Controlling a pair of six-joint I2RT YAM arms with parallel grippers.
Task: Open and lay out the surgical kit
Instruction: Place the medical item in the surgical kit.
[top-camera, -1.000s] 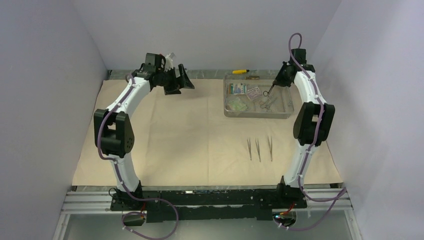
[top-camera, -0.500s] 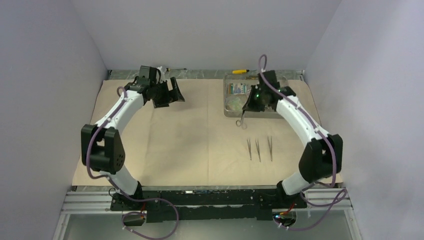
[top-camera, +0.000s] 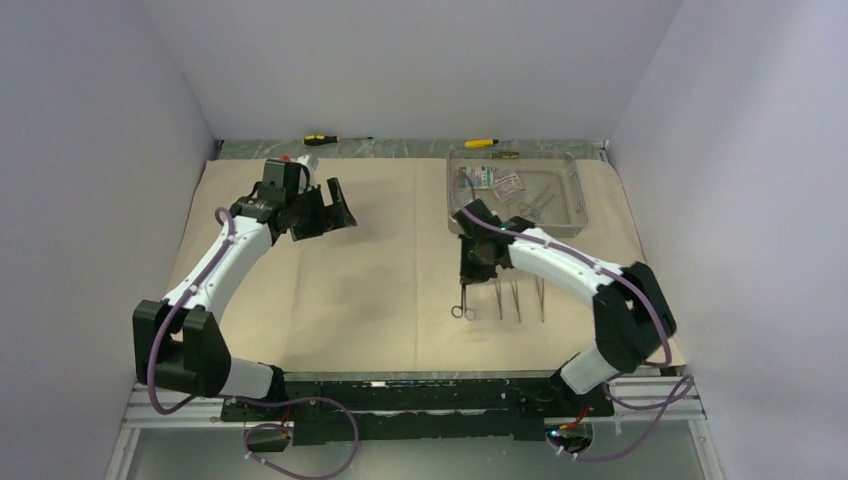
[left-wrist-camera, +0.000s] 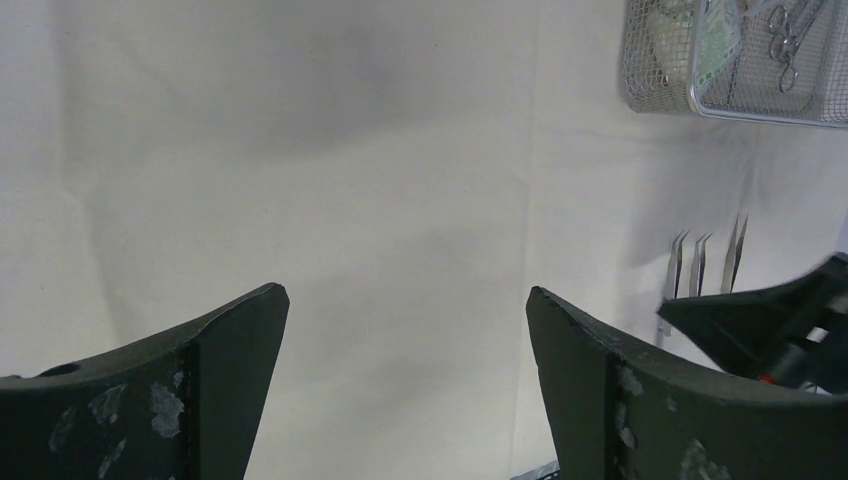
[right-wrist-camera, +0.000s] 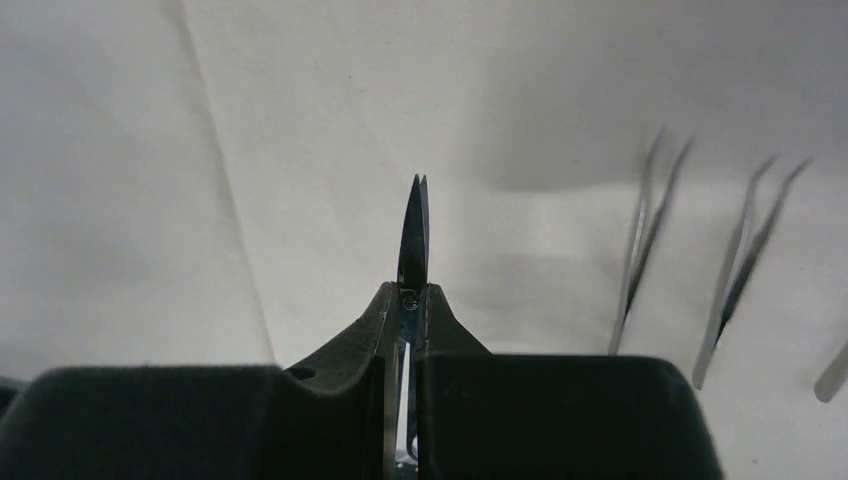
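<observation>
Cloth (top-camera: 380, 270), top view: beige, spread flat over the table.
Tray (top-camera: 582, 200), top view: wire mesh, on the far right part of the cloth, holding packets (top-camera: 482, 180) and clamps (top-camera: 535, 206).
Tweezers (top-camera: 517, 299), top view: three lying side by side on the cloth, on the near side of the tray.
Right gripper (top-camera: 478, 265), top view: low over the cloth just left of the tweezers, clamped on the held scissors (top-camera: 462, 306). The scissors' ring handles point to the near side. Whether they touch the cloth, I cannot tell.
Left gripper (top-camera: 320, 208), top view: above the far left part of the cloth, jaws wide apart, holding nothing.
Screwdrivers (top-camera: 322, 139), top view: two on the bare strip beyond the cloth's far edge.
Left wrist view: fingers (left-wrist-camera: 230, 340) spread wide over bare cloth (left-wrist-camera: 350, 200), with the tray (left-wrist-camera: 655, 90) at upper right and the tweezers (left-wrist-camera: 700, 265) at right.
Right wrist view: right gripper (right-wrist-camera: 408, 300) pressed together on the held scissors (right-wrist-camera: 413, 225), whose closed tips point out over the cloth (right-wrist-camera: 300, 150). Tweezers (right-wrist-camera: 640, 250) lie to the right.
</observation>
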